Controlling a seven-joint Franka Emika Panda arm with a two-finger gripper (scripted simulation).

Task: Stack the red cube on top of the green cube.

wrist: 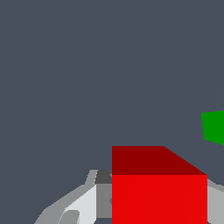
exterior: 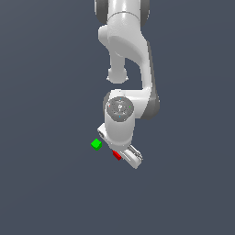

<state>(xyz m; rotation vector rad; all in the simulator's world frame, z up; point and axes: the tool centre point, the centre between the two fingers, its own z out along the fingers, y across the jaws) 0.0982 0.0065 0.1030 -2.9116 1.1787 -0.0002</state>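
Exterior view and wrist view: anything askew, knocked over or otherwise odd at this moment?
Nothing stands out. The red cube sits between the fingers of the gripper, and the green cube stands apart, to the exterior view's left.

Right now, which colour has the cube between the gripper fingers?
Bright red: the red cube sits in the gripper, clearest in the wrist view.

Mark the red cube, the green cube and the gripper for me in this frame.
red cube (wrist: 159,199): wrist view, on its bright front face.
green cube (exterior: 96,144): exterior view, middle of the cube.
gripper (exterior: 123,156): exterior view, midway between the fingertips, beside the red cube.
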